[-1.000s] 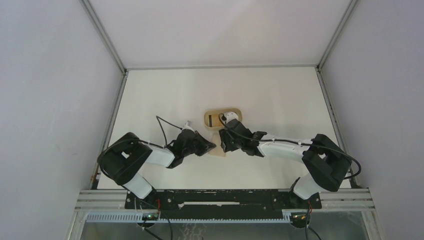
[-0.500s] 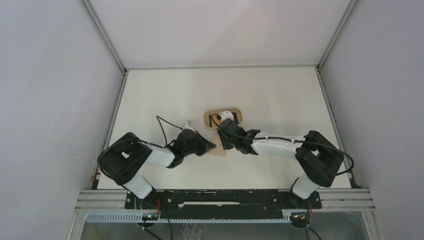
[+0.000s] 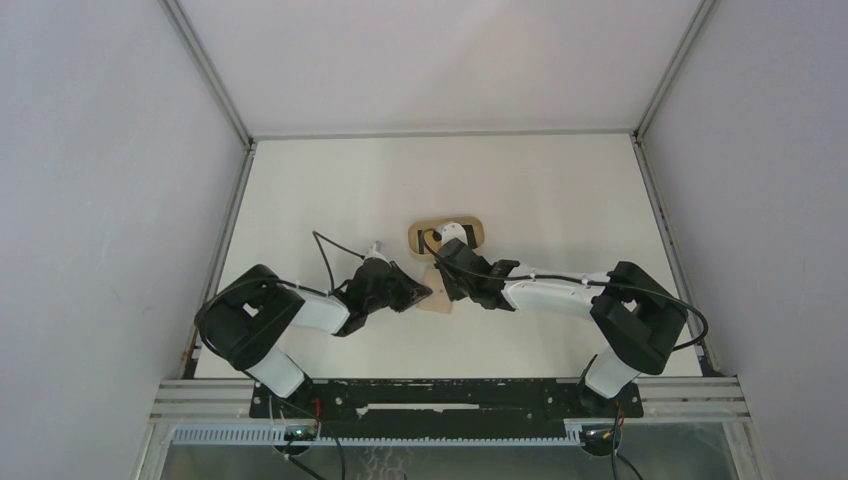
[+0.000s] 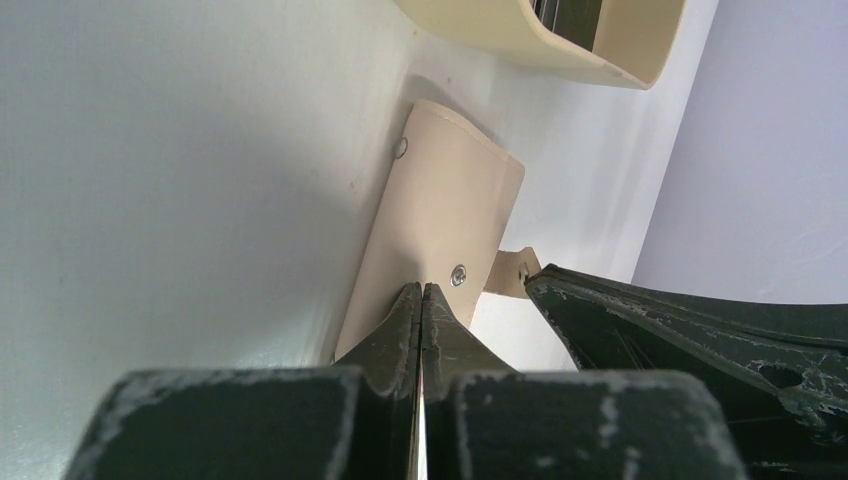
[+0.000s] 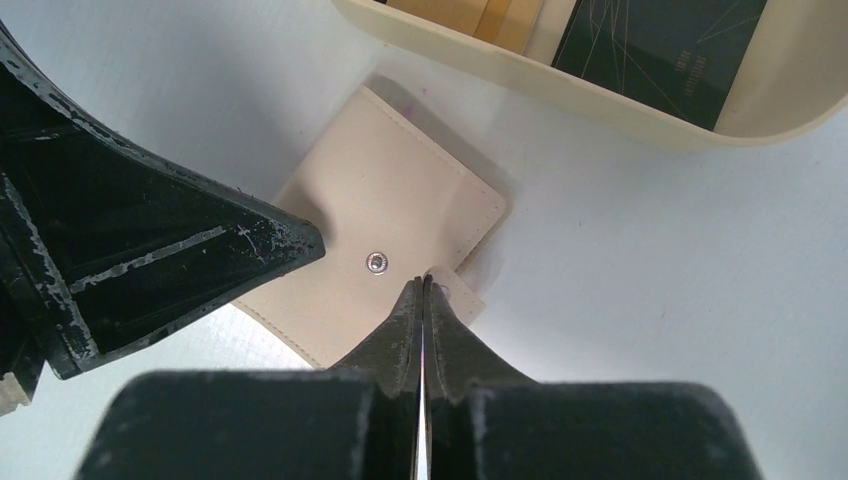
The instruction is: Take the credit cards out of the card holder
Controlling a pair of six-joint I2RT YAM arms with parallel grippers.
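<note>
The beige card holder [image 5: 385,245] lies folded flat on the white table, also seen as the card holder [image 4: 440,215] and, small, as the card holder [image 3: 437,301]. My left gripper [image 4: 421,290] is shut, its tips pressing down on the holder's near face beside a snap. My right gripper [image 5: 421,283] is shut at the short closing tab [image 5: 458,297], pinching its edge. A black credit card [image 5: 660,45] and a tan-brown credit card [image 5: 470,15] lie in the oval tray. In the top view, the left gripper [image 3: 421,293] and right gripper [image 3: 446,287] meet over the holder.
The oval tan tray [image 3: 447,235] sits just beyond the holder; its rim [image 5: 600,105] lies close to the right gripper. The other arm's dark fingers [image 5: 150,250] crowd the holder's left side. Enclosure walls and metal rails [image 3: 650,190] bound the table.
My right gripper has closed from open to shut at the tab and shifted slightly left toward the holder. The left gripper stayed shut and in place.
</note>
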